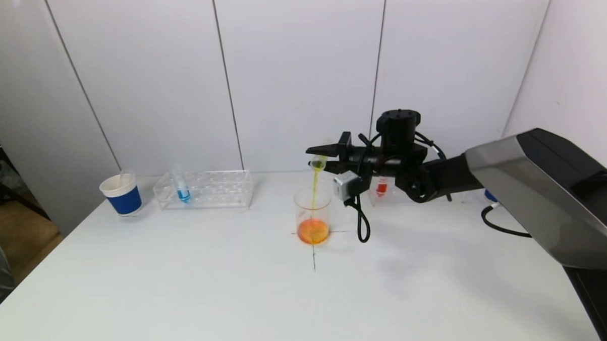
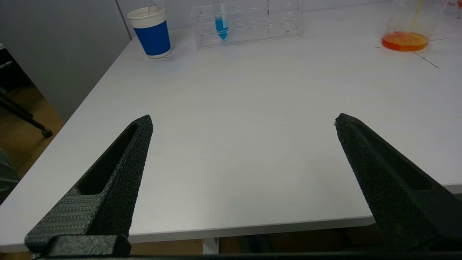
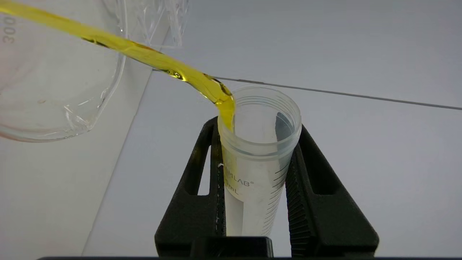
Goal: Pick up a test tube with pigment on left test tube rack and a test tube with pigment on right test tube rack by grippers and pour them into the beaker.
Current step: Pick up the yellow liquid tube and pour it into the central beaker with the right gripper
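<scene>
My right gripper (image 1: 324,157) is shut on a clear test tube (image 3: 258,151), tipped with its mouth over the glass beaker (image 1: 312,215). A yellow stream (image 3: 144,54) runs from the tube's lip into the beaker, where orange liquid (image 2: 405,40) pools at the bottom. The left test tube rack (image 1: 203,190) holds a tube with blue pigment (image 1: 181,187). A tube with red pigment (image 1: 381,188) stands in the right rack, mostly hidden behind my right arm. My left gripper (image 2: 242,121) hangs open and empty over the table's near edge, out of the head view.
A blue and white paper cup (image 1: 121,194) stands left of the left rack, near the table's left edge. A black cross is marked on the white table (image 1: 186,285) under the beaker. A cable loop (image 1: 362,224) dangles from my right wrist beside the beaker.
</scene>
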